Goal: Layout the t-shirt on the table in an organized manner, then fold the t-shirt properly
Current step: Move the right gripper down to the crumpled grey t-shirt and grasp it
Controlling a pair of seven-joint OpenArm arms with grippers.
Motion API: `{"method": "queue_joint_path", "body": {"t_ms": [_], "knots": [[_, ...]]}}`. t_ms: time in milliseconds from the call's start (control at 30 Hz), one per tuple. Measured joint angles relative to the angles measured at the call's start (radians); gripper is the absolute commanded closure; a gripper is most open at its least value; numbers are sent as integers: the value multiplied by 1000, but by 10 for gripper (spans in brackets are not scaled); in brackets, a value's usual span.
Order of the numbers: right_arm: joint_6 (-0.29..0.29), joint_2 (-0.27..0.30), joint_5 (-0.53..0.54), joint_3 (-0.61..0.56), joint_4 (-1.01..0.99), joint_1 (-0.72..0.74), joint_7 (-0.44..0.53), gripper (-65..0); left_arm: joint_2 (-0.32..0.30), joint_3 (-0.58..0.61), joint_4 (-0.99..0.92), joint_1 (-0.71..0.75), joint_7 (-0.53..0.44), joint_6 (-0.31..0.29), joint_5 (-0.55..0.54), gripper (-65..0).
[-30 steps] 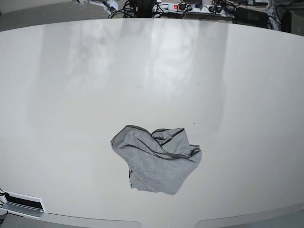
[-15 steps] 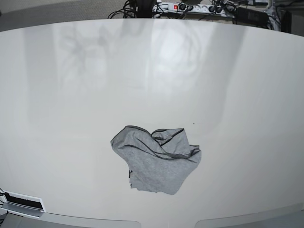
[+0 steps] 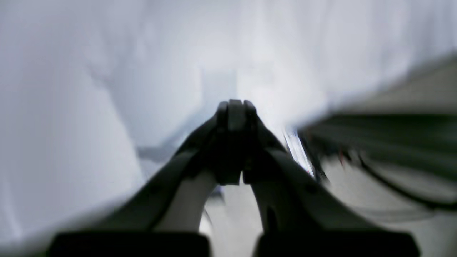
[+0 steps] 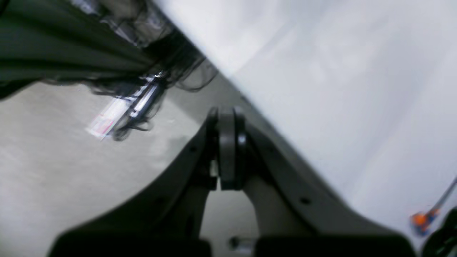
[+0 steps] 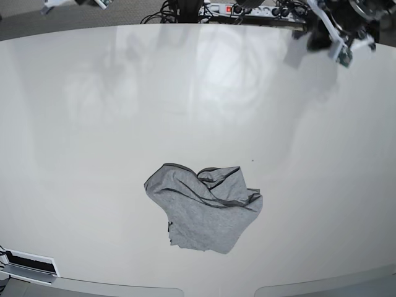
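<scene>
Crumpled heather-grey cotton t-shirt (image 5: 204,207) with darker grey hems lay bunched in a heap on the glossy white curved-edged bench (image 5: 93,136), somewhat toward the near edge and close to the middle of its width; none of its lettering showed; folds ran across its upper right part, and the lower part spread flatter. Nothing touched the shirt. In the base view the left arm's dark, blurred end (image 5: 337,28) showed at the far right corner of the bench, well apart from the shirt; the right arm showed only as a small blurred piece (image 5: 74,3) at the far left edge, likewise well apart. In the left wrist view the left fingers (image 3: 234,110) were pressed together with nothing between them, above blurred white bench surface and, to the right, grey floor with dark cables (image 3: 375,171); the shirt was not in that view. In the right wrist view the right fingers (image 4: 226,117) were also closed together and empty, over the bench's edge, with grey floor and a tangle of black cables (image 4: 157,82) to the left; a small orange object (image 4: 421,219), too blurred to identify, sat at the lower right.
</scene>
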Motion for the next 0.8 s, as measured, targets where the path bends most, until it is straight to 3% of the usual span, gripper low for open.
{"method": "queue_joint_path", "body": {"t_ms": [67, 100, 200, 300, 433, 667, 800], "knots": [[13, -1, 12, 0, -1, 51, 104, 0, -1, 1, 8, -74, -7, -27, 0, 0], [47, -3, 16, -3, -1, 103, 119, 0, 1, 2, 3, -114, -5, -41, -8, 0], [81, -5, 85, -3, -1, 264, 144, 0, 0, 2, -11, -224, -3, -41, -35, 0], [82, -5, 111, -3, -1, 384, 141, 0, 2, 2, -22, -319, -4, -39, -35, 0], [74, -8, 149, -3, -8, 512, 243, 0, 3, 2, -45, -402, -6, -43, -35, 0], [229, -51, 334, -5, -321, 791, 260, 0, 3, 2, -259, -523, -5, -46, -61, 0], [325, -128, 408, -17, -528, 986, 259, -10, 3, 16, -438, -622, -4, -129, -114, 0]]}}
